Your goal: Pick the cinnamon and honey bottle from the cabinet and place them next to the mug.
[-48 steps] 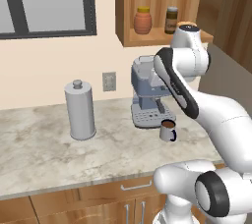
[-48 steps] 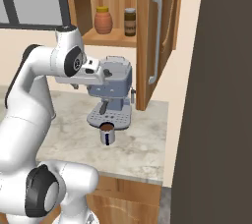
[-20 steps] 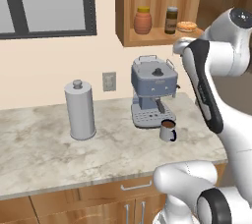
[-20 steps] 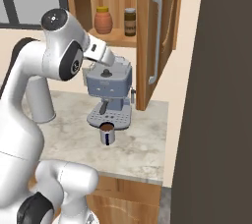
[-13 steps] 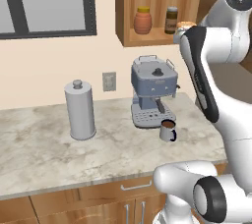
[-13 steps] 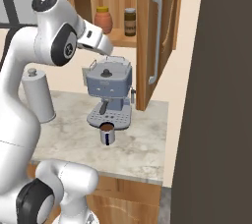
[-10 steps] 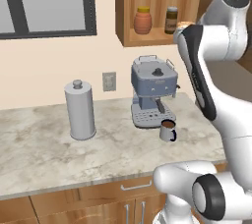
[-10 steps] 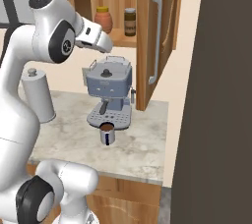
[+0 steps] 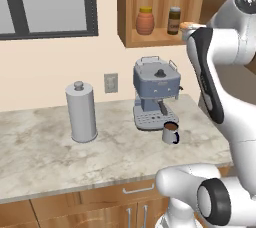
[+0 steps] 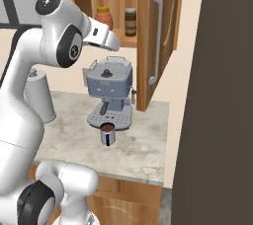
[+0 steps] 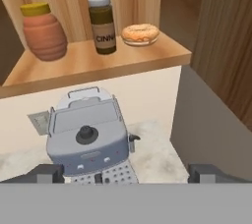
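1. While the gripper (image 11: 120, 173) sits at the bottom of the hand view, its finger tips (image 11: 45, 173) are spread wide, holding nothing.
2. Cinnamon (image 11: 103, 24) stands upper center on the cabinet (image 11: 98, 66) shelf, honey bottle (image 11: 43, 31) upper left, pastry (image 11: 140, 34) right of the cinnamon.
3. Mug (image 9: 170, 133) on the counter (image 9: 45, 152), center-right of the left base view, just in front of the coffee machine (image 9: 155, 91).

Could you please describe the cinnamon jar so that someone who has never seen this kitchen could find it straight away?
Look at the open wooden cabinet on the wall above the grey coffee machine; three things stand on its shelf. The cinnamon is the middle one, a slim dark-brown jar with a pale label band. On one side is the rounder orange honey bottle with a yellow lid, on the other a flat round pastry.
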